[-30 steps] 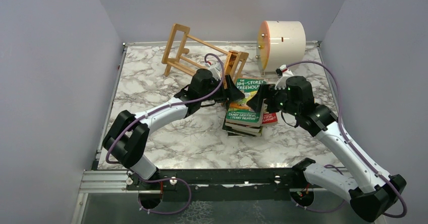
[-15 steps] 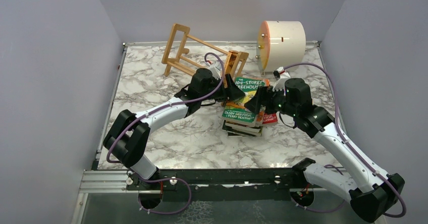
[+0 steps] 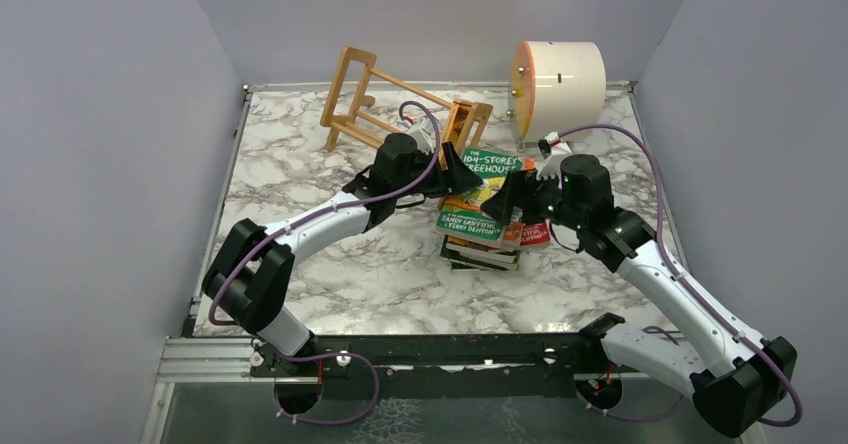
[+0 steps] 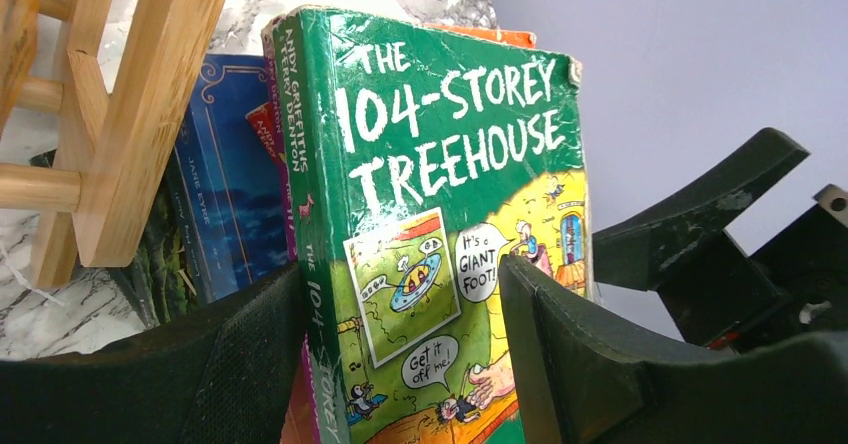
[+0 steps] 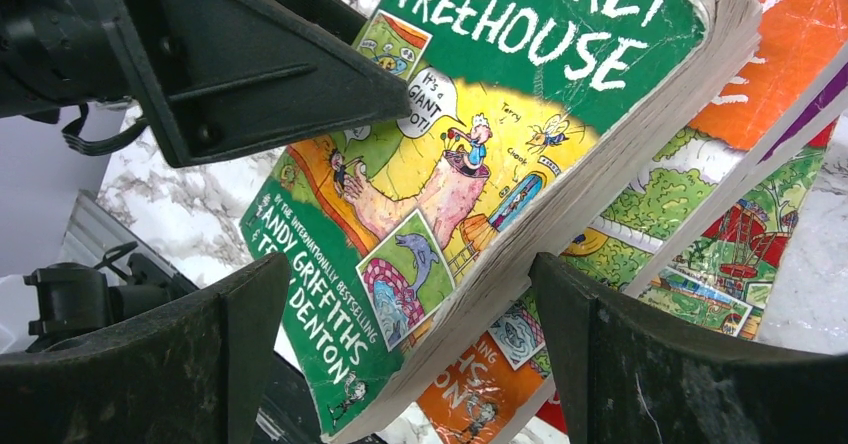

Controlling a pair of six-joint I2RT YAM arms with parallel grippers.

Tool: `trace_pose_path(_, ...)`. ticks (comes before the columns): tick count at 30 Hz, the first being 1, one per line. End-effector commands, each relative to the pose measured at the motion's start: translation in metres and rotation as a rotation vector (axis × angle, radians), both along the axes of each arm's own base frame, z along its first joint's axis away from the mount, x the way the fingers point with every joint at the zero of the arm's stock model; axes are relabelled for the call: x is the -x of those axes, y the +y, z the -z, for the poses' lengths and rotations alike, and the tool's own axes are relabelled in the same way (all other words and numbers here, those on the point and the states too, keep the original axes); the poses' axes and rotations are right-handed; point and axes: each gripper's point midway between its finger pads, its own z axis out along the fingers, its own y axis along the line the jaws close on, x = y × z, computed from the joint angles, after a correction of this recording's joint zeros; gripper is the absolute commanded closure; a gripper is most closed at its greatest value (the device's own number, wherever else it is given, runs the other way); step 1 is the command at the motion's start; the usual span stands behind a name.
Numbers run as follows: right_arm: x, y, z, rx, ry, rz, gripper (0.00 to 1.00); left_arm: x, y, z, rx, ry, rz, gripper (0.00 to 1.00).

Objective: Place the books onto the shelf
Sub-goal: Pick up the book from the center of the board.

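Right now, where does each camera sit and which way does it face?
Top external: above and behind the bases, looking down on the table, shelf, drum and books; both arms show.
Left wrist: on the left arm, looking along the left claw at the green book's cover; its fingers frame the bottom.
Right wrist: on the right arm, looking down past the right claw at that cover; own fingers below, left claw top left.
Shared: all three show the green book.
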Motion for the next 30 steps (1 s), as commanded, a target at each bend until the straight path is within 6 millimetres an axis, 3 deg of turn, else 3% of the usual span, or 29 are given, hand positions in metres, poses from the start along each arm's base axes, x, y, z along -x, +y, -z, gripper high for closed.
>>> trace_pose_path(1,-0.002,0.013,0.005,-0.018,-0.005,-0.063,0.11,0.017,-0.012,-0.071,0.153,-0.121,0.08,0.41)
trace_pose_path(14,-0.014,0.02,0.01,-0.009,-0.013,-0.072,0.11,0.013,-0.009,-0.083,0.183,-0.138,0.091,0.62)
trace_pose_path(21,-0.014,0.02,0.007,-0.01,-0.026,-0.071,0.11,0.012,-0.013,-0.088,0.197,-0.148,0.105,0.87)
trace_pose_path(23,-0.014,0.018,0.004,-0.011,-0.033,-0.065,0.11,0.012,-0.014,-0.091,0.201,-0.151,0.109,0.98)
trace_pose_path(26,-0.014,0.011,-0.002,-0.002,-0.049,-0.033,0.11,0.01,-0.01,-0.104,0.216,-0.178,0.099,1.0)
trace_pose_path(30,-0.013,-0.004,-0.018,0.009,-0.097,0.034,0.11,0.003,0.004,-0.138,0.221,-0.246,0.052,1.0)
